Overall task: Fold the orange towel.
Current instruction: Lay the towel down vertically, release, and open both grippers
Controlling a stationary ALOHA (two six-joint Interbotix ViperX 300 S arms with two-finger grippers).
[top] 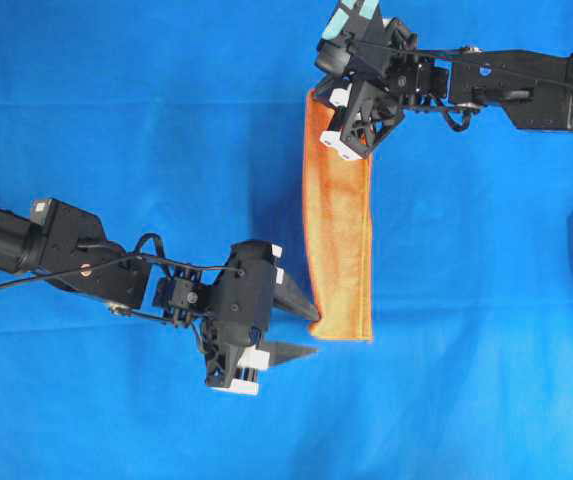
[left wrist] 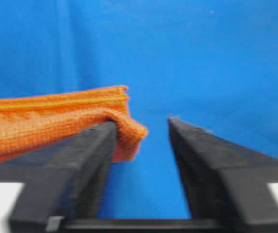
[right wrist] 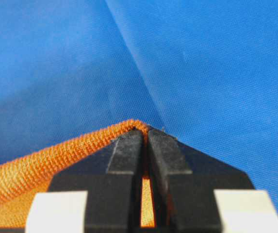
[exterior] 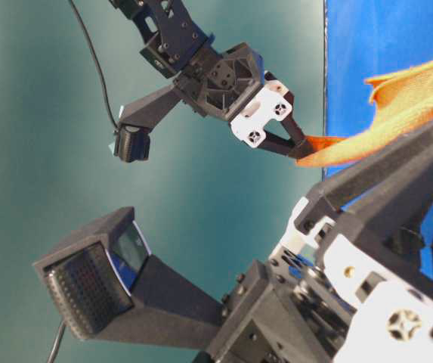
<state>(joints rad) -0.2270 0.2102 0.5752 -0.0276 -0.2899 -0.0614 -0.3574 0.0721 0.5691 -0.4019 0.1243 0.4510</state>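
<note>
So the orange towel (top: 338,225) is a long folded strip mid-table on the blue table covering (top: 116,120). Right gripper (top: 338,150) pinches its far end; left gripper (top: 306,330) is spread, one finger touching the near corner.

blue table covering (top: 146,130), teal backdrop (exterior: 42,151)

Overhead looks straight down; wrist views sit close, perhaps sharing the towel (top: 338,230).

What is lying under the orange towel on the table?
Around the orange towel only the blue table covering shows, so it lies on that. The towel is folded into a narrow strip, and anything beneath its layers is covered; the right gripper hides its far end.
</note>
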